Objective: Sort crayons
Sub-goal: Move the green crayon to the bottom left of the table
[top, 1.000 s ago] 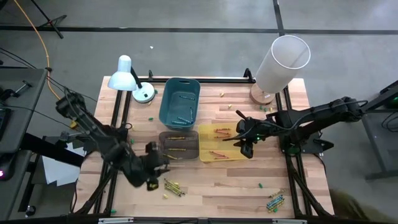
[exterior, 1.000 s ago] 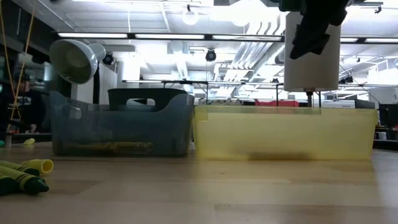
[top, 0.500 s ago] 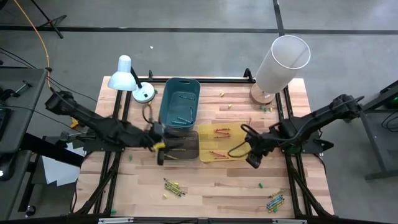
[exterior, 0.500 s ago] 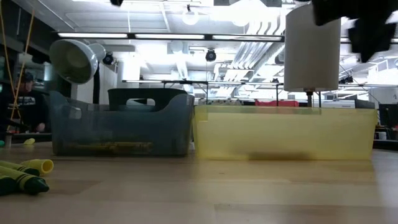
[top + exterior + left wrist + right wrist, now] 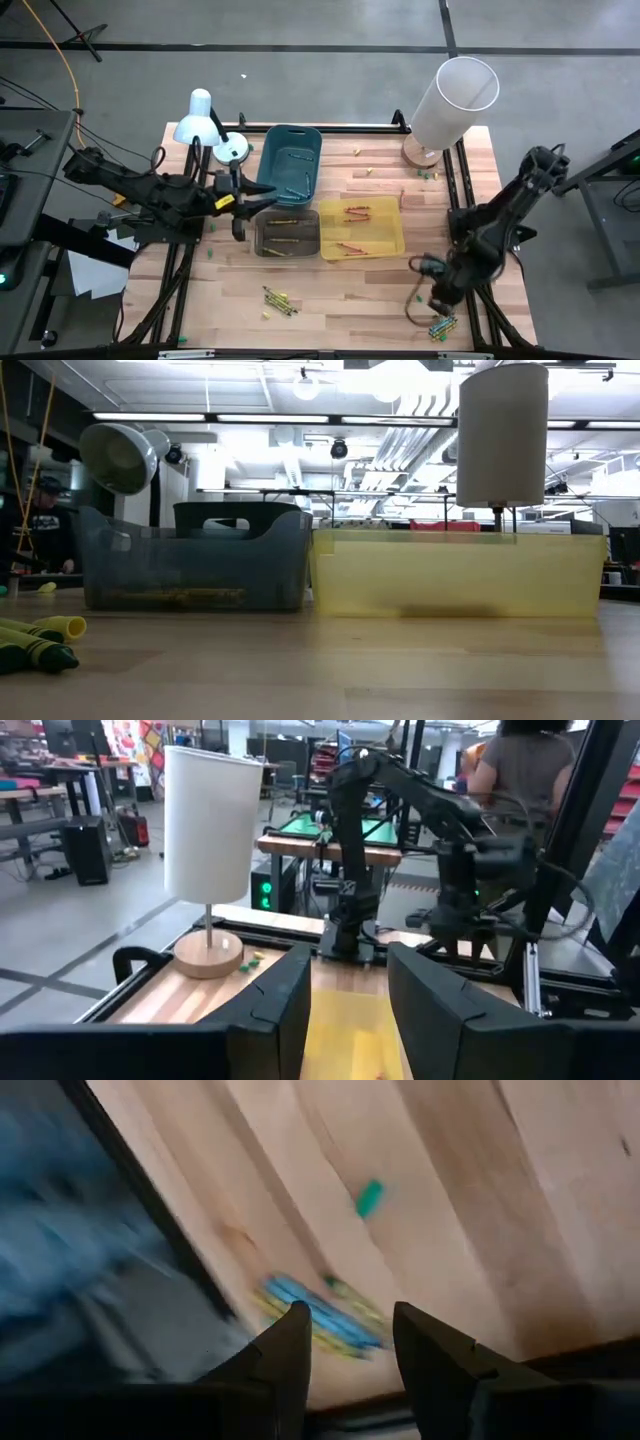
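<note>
Across the pale wooden slatted table [image 5: 340,290], three bins sit at centre: a teal plastic bin [image 5: 290,165] toward the far edge, a smoky grey translucent bin [image 5: 287,232] in front of it, a yellow translucent bin [image 5: 361,229] just beside the grey one. A tall white cylinder-shade lamp on a round wooden base [image 5: 452,98] stands at the far right corner; a white gooseneck desk lamp [image 5: 205,125] at the far left.

Crayons: thin wax sticks.
- Red/orange ones [image 5: 357,211] lie in the yellow bin, long axes mostly left-to-right.
- Yellowish ones [image 5: 284,240] in the grey bin, same heading.
- A few in the teal bin [image 5: 294,190].
- Loose green-yellow cluster [image 5: 279,299] near the front edge, lying diagonally.
- Blue-yellow cluster [image 5: 443,324] at the front right corner, diagonal.

Left gripper [image 5: 240,203] hangs by the teal bin's left wall, jaws spread, nothing between them. Right gripper [image 5: 432,300] sits above the blue-yellow cluster, jaws spread, empty.

Grey concrete floor around; low view shows a workshop with ceiling strip lights.
</note>
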Tool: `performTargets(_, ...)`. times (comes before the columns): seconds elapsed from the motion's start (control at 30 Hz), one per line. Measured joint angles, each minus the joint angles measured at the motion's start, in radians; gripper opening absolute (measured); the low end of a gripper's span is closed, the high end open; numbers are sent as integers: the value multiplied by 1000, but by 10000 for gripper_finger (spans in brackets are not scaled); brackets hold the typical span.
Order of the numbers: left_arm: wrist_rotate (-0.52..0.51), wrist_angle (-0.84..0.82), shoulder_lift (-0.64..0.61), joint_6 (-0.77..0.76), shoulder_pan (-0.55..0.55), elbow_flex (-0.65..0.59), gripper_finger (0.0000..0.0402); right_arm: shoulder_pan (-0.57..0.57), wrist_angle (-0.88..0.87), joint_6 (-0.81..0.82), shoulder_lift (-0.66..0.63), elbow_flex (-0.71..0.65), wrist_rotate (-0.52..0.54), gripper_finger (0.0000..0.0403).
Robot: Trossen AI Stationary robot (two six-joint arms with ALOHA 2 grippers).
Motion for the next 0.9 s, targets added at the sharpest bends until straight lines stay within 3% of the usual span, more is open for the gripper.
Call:
performTargets(0.27,0,-15,-5,-67,-1,0,119,149,2,-365,164,-55,-7,138)
performTargets(0.5,-20,1,-5,-89,-1,0,119,219,83,-431,285,-71,-9,138)
performTargets(0.9,-60,19,-6,-88,-1,0,119,336,162,-424,372,-71,0,138)
